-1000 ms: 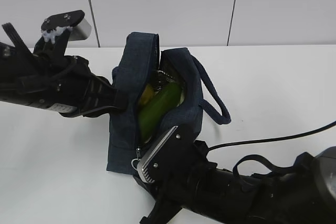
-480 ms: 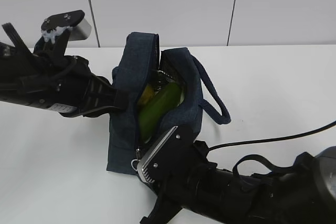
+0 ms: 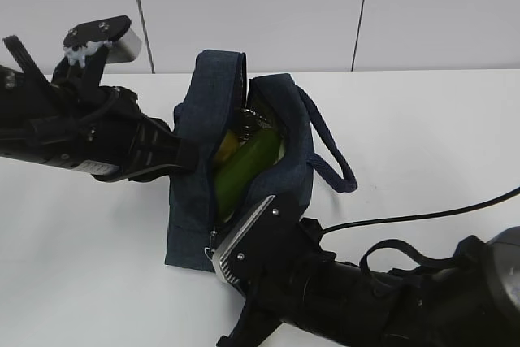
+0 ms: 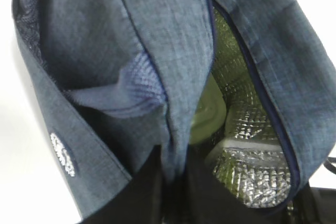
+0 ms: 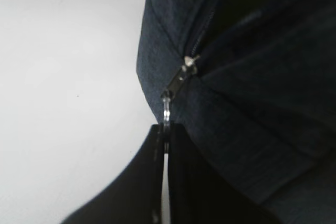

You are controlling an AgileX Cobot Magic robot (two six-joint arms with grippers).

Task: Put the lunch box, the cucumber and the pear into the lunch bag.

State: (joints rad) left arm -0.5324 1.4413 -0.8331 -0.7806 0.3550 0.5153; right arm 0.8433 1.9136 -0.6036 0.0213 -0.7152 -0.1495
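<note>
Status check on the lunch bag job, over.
Right gripper shut on the zipper pull. Left gripper pinching the lunch bag wall. Cucumber inside, bag unzipped. Nothing in the way.

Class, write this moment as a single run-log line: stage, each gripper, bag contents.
stage: zipping start | right gripper: shut on ring pull | left gripper: shut on lunch bag wall | inside: cucumber, pear, lunch box | zipper open

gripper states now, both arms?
Left gripper: shut on the lunch bag wall beside the opening.
Right gripper: shut on the zipper pull at the bag's end.
</note>
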